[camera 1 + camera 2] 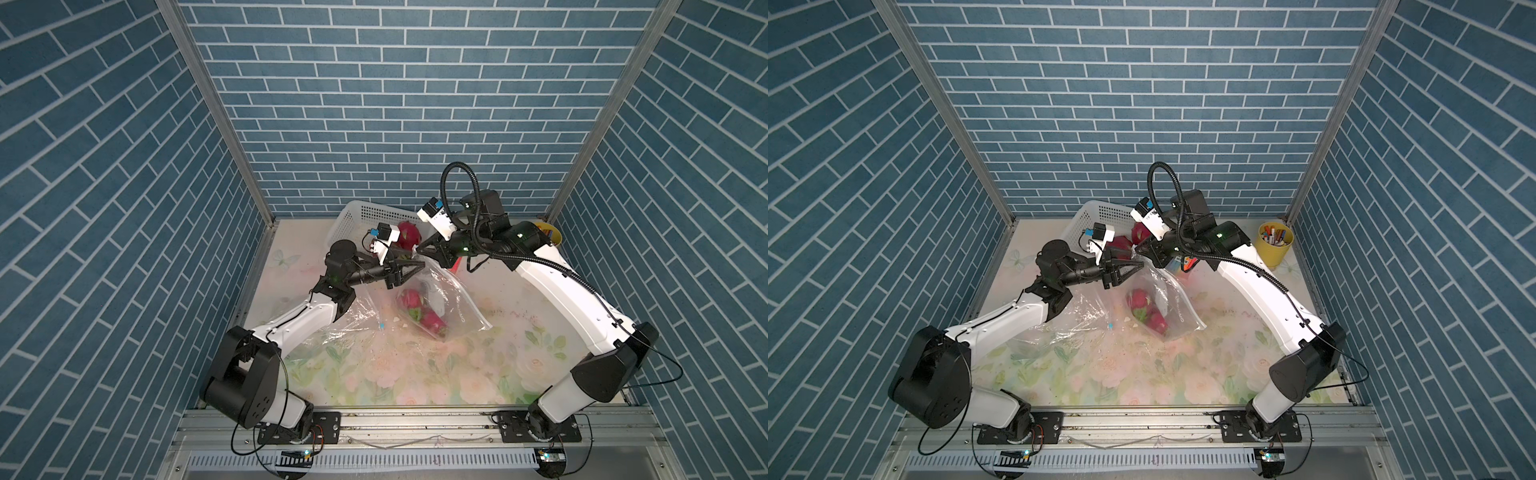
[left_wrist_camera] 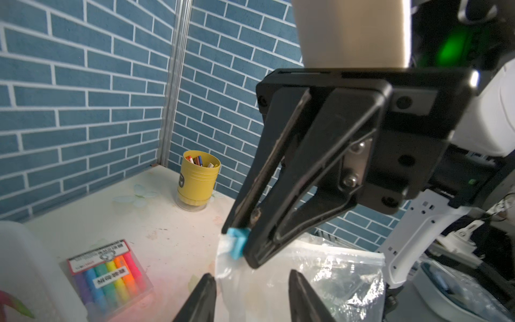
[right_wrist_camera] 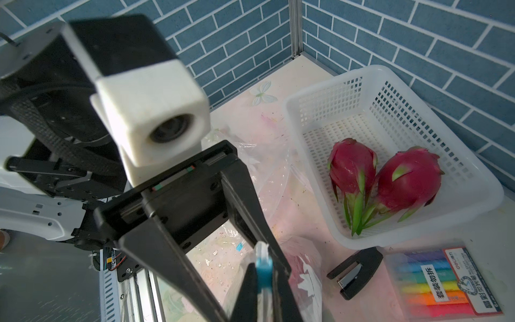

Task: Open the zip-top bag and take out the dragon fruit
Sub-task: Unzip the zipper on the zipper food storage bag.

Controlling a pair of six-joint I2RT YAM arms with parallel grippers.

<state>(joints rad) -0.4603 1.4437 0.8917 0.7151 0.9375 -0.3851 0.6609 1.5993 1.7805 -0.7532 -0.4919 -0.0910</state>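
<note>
**Right tool [image 3: 264, 292] gripping slider [image 2: 236, 242]; dragon fruit [image 1: 419, 316] lying in bag [image 1: 453, 299]**

The right tool is clamping shut on the bag's blue slider and holding that top corner up off the counter [image 1: 415, 374]. The left tool [image 2: 252, 298] is standing with its jaws apart, the tips straddling the bag's top edge just beside the slider. Neither tip is visibly pressing the plastic.

The bag is hanging from the slider and slanting down, with its lower end resting on the counter. The dragon fruit is sitting inside at that lower end, red skin showing through the clear plastic. Both top views are showing it as two pieces touching. No view is showing whether the zip is parted.

Behind the tools, a white basket [image 3: 473, 200] is holding two basket fruit [image 3: 352, 167], side by side and touching. A spare bag [image 1: 349, 320] is lying flat under the left arm. A stapler [image 3: 354, 270] and a highlighter pack [image 3: 443, 284] are lying just beside the basket. A yellow cup [image 1: 1276, 245] is standing in the far right corner.
</note>
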